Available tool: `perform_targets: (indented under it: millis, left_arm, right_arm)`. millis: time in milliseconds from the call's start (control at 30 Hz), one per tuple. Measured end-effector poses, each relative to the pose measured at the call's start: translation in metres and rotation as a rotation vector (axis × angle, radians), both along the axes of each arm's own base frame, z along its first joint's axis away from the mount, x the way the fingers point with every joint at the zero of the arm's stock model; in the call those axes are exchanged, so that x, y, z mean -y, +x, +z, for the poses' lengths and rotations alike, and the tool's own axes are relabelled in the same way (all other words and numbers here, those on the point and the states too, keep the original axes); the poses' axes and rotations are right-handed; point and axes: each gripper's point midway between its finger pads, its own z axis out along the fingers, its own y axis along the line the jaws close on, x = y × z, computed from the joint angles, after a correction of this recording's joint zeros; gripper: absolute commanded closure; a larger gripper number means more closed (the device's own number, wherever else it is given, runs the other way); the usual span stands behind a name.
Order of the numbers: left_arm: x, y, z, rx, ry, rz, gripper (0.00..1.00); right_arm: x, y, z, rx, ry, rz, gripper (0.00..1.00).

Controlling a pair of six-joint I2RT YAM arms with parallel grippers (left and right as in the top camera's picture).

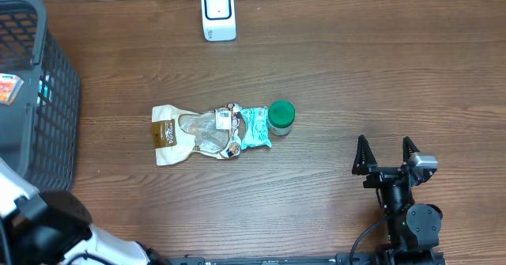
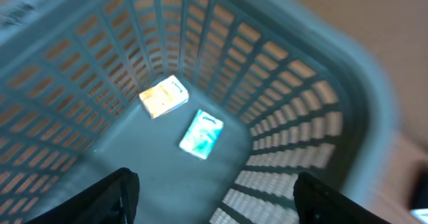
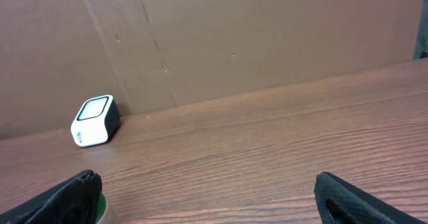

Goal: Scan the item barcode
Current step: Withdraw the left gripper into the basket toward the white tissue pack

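Several items lie in a row mid-table: a cream and brown pouch (image 1: 169, 130), a clear packet (image 1: 207, 130), a teal packet (image 1: 254, 127) and a green-lidded jar (image 1: 281, 116). The white barcode scanner (image 1: 218, 13) stands at the far edge and also shows in the right wrist view as the scanner (image 3: 95, 121). My left gripper (image 2: 215, 177) hangs open over the inside of the grey basket (image 2: 294, 83), nothing between its fingers. On the basket floor lie a yellow packet (image 2: 163, 96) and a teal packet (image 2: 201, 134). My right gripper (image 1: 387, 150) stands open and empty, right of the jar.
The grey mesh basket (image 1: 32, 99) fills the table's left edge. A brown cardboard wall (image 3: 254, 37) rises behind the scanner. The left arm's white and black body (image 1: 55, 225) sits at the near left corner.
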Motion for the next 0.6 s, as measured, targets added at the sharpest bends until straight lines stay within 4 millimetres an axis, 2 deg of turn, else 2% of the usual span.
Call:
perform_targets:
  millis: [133,200,333,433,600]
  left_arm:
    - [-0.021,0.029,-0.039,-0.031,0.009,-0.052,0.19]
    - [-0.031,0.049,-0.065,-0.039,0.008,-0.097,0.20]
    - [-0.044,0.072,-0.109,-0.059,-0.010,-0.142,0.20]
    - [-0.047,0.081,-0.155,-0.115,-0.053,-0.166,0.22]
    - [-0.048,0.081,-0.213,-0.206,-0.116,-0.177,0.23]
  right_arm:
    - [0.000,0.000,0.000,0.000,0.000,0.000,0.00]
    - [0.000,0.000,0.000,0.000,0.000,0.000,0.00]
    - [0.000,0.000,0.000,0.000,0.000,0.001,0.00]
    - [0.000,0.000,0.000,0.000,0.000,0.000,0.00]
    - [0.000,0.000,0.000,0.000,0.000,0.000,0.00]
